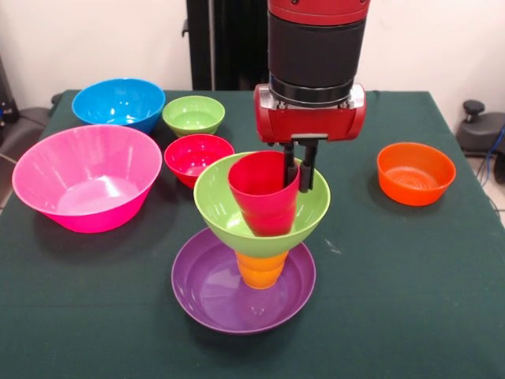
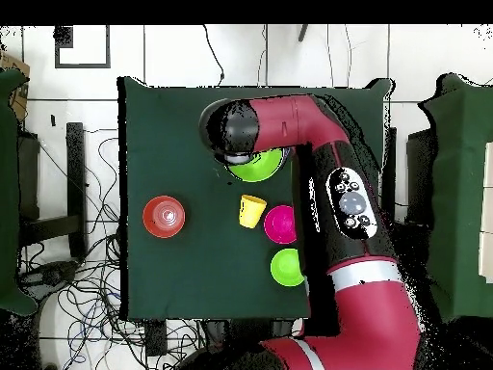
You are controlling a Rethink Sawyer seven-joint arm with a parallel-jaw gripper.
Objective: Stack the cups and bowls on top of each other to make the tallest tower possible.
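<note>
A shallow purple bowl [image 1: 205, 296] is the base of the tower, near the table's front. In it stands an orange cup [image 1: 262, 270], and the large lime green bowl [image 1: 225, 213] [image 2: 252, 170] rests on that cup. A red cup [image 1: 264, 196] sits tilted inside the lime bowl. My gripper [image 1: 301, 175] comes straight down, its fingers pinched on the red cup's right rim, one inside and one outside. A yellow cup [image 2: 251, 210] lies on its side on the cloth beside the tower in the overhead view; the front view hides it.
A big pink bowl [image 1: 85, 178] and a blue bowl [image 1: 118, 103] are at the left. A small green bowl [image 1: 193, 114] [image 2: 287, 267] and a small red bowl [image 1: 197, 156] [image 2: 280, 224] sit behind the tower. A small orange bowl [image 1: 416, 172] [image 2: 164, 216] stands alone at the right.
</note>
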